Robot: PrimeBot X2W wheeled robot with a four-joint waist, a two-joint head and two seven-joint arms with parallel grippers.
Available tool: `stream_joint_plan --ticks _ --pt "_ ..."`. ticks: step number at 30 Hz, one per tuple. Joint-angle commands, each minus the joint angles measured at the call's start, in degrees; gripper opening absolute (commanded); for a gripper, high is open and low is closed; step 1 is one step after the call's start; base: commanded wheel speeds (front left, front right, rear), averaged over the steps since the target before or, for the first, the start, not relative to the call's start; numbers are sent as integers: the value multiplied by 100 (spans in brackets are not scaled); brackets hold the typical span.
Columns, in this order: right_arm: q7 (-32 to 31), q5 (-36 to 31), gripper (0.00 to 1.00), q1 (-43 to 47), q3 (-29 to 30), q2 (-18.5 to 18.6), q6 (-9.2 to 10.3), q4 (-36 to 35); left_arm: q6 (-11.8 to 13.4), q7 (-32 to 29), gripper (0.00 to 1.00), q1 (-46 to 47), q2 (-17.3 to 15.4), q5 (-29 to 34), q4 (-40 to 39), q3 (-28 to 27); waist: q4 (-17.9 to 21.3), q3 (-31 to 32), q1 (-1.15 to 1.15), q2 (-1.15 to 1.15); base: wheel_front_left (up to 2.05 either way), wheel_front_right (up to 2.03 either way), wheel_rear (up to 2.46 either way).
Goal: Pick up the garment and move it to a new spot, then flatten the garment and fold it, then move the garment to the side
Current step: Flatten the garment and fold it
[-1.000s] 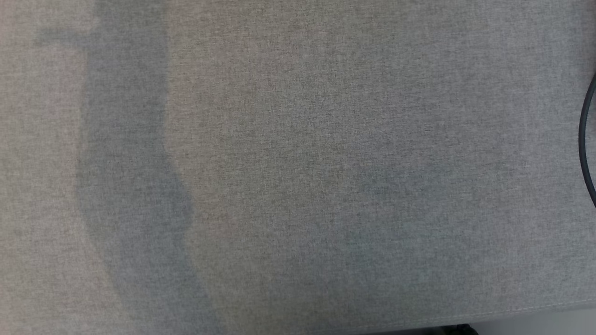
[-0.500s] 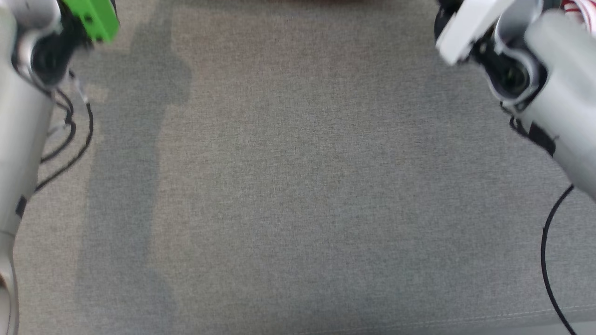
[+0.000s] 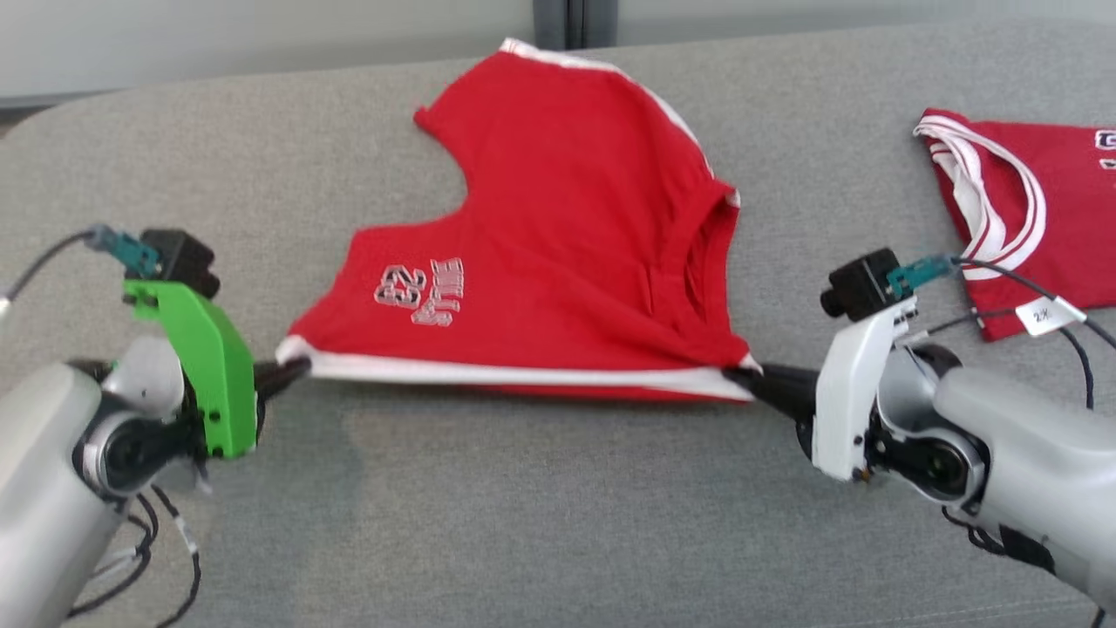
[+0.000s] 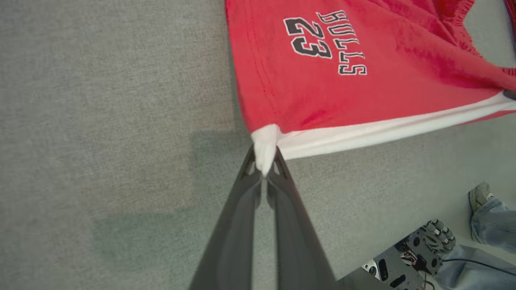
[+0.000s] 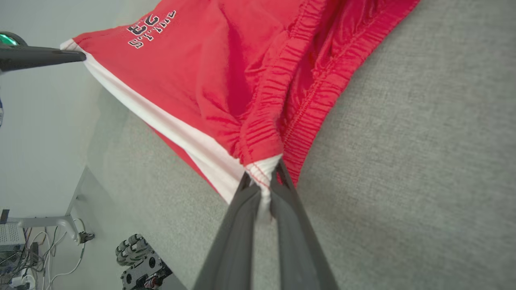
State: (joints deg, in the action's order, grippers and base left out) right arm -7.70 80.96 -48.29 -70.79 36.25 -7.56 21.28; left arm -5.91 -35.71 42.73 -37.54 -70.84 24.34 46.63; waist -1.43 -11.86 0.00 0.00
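The garment (image 3: 558, 235) is a pair of red shorts with white side stripes and a small number print, spread on the grey surface (image 3: 523, 523). Its near white-striped edge is stretched taut between my two grippers. My left gripper (image 3: 292, 371) is shut on the left corner of that edge, where the left wrist view has white fabric (image 4: 265, 147) pinched between the fingertips. My right gripper (image 3: 741, 377) is shut on the right corner by the elastic waistband (image 5: 262, 133); its own camera has the white trim clamped in the tips (image 5: 264, 181). The far leg lies flat toward the back edge.
A second red garment with white trim (image 3: 1020, 201) lies at the right, close behind my right wrist. The grey surface ends at a wall along the top. In the left wrist view a person's shoe and jeans leg (image 4: 483, 213) stand beside the table's edge.
The head camera has tilted up from bare grey surface, so both grippers and the red shorts have come into the picture; no move of the cloth itself can be told.
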Motion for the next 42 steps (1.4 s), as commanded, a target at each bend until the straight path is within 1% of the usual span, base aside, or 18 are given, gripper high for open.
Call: stream_joint_plan --ticks 1,4,7,12,15,18,23,27,31,35,42 --pt "-126 54 0 266 -63 220 14 -127 129 -146 0 -336 -269 -137 -225 16 7 654 0 0 0 0 0" --pt "-409 123 0 615 -138 524 14 -527 361 -449 0 -848 -635 -391 -875 60 29 782 0 0 0 0 0" --pt "-694 191 0 911 -173 880 16 -927 634 -703 0 -1362 -1083 -649 -1622 100 61 875 0 0 0 0 0" --pt "-1001 300 0 1211 -160 1435 18 -1518 1075 -882 0 -1972 -1758 -1008 -2782 19 102 935 0 0 0 0 0" --pt "-1021 354 0 1262 -72 1589 19 -1775 1260 -862 0 -2114 -1974 -1105 -3196 -49 137 906 0 0 0 0 0" --pt "-958 384 0 1188 89 1613 19 -1900 1359 -799 0 -2021 -2041 -1067 -3434 -144 189 807 0 0 0 0 0" --pt "-966 556 0 990 363 1486 18 -1856 1381 -842 0 -1594 -1962 -965 -3483 -318 290 532 0 0 0 0 0" --pt "-795 622 0 811 618 1378 18 -1749 1277 -958 0 -1086 -1811 -860 -3292 -434 369 213 0 0 0 0 0" --pt "-642 735 0 681 858 1317 18 -1580 1183 -1118 0 -518 -1635 -744 -2929 -518 455 -123 0 0 0 0 0" --pt "-572 878 0 519 1075 1310 19 -1489 1120 -1208 0 102 -1388 -556 -2551 -575 561 -504 0 0 0 0 0" --pt "-472 944 0 237 1265 1048 18 -1320 899 -1177 0 1021 -813 -169 -1710 -523 769 -972 0 0 0 0 0"
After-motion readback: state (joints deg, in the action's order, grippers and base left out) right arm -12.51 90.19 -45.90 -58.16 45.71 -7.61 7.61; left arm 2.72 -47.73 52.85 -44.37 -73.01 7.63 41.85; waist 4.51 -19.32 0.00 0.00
